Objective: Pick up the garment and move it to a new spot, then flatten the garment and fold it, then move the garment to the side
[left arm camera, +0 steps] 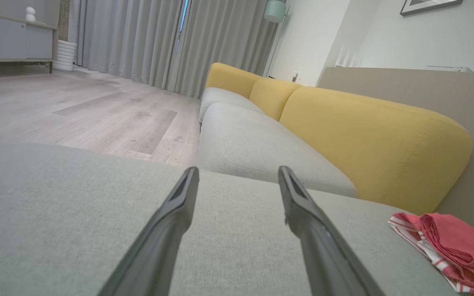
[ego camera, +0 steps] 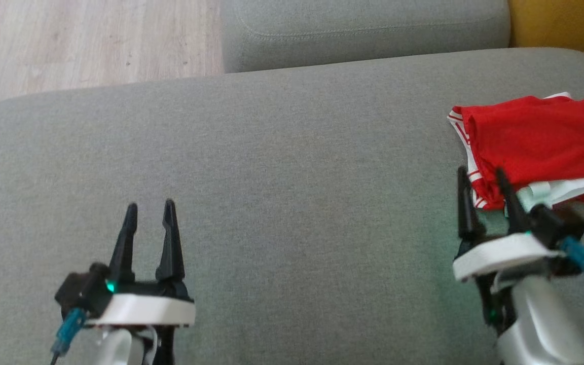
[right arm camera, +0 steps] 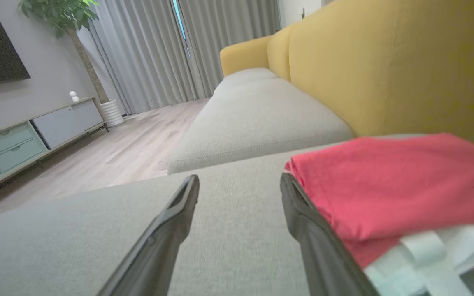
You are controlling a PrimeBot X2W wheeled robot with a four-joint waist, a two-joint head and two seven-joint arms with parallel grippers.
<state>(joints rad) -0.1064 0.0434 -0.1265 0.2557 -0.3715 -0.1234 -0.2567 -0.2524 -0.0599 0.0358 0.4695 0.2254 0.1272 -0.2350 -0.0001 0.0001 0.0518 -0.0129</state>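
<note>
A broad grey woven-fabric sofa cushion [ego camera: 282, 167] carries a folded red garment with white striped trim [ego camera: 535, 142] on its right side. A pale strip [ego camera: 560, 191], possibly part of it, pokes out at the near edge.

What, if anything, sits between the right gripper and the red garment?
Nothing visible does. The open right gripper is at the near edge of the red garment, which lies on the grey sofa cushion.
</note>
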